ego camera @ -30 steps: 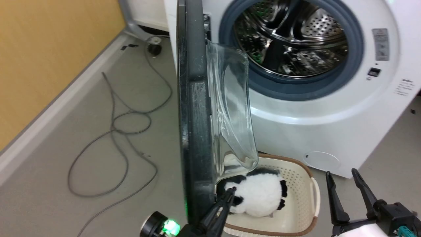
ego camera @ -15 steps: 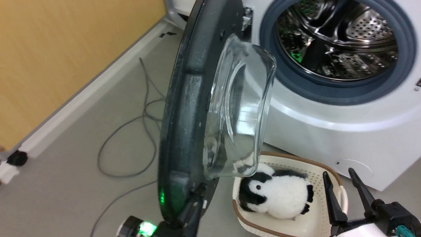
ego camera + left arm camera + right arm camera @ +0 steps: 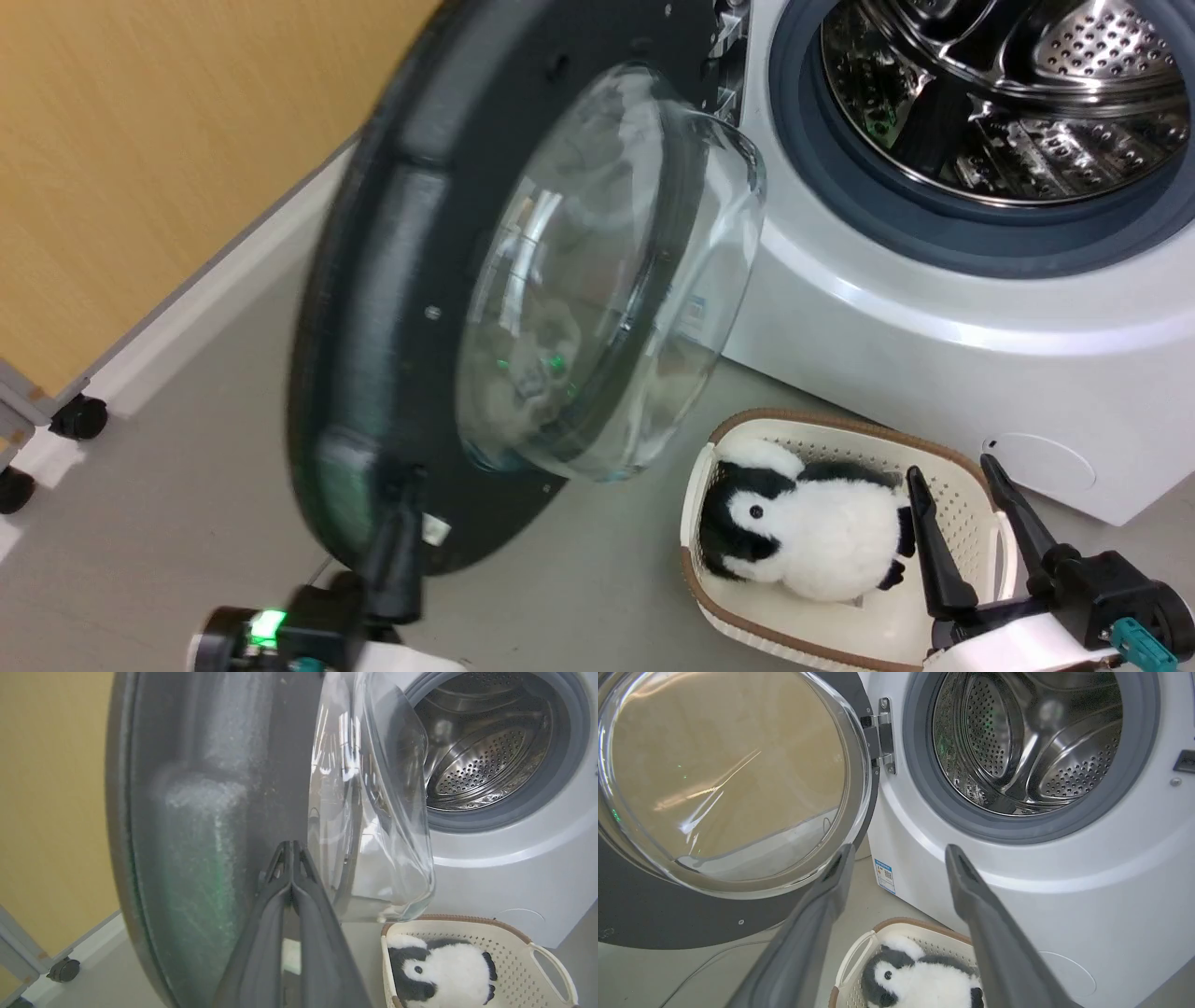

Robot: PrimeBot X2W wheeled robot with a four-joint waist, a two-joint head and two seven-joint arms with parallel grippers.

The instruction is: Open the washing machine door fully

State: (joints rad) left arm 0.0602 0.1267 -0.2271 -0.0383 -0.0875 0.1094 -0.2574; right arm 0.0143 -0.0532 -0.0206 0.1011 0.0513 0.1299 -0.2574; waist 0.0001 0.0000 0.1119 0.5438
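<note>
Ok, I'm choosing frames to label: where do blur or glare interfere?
Head view: the door and left end effector are smeared by motion blur. Left wrist view: the door's near face is soft, with a green tint. Right wrist view: sharp, but streaky glare crosses the glass.

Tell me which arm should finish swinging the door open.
Left. The left pincer, fingers together, is at the lower inner face of the door, placed to push it wider. The right pincer hangs open by the basket, apart from the door.
</note>
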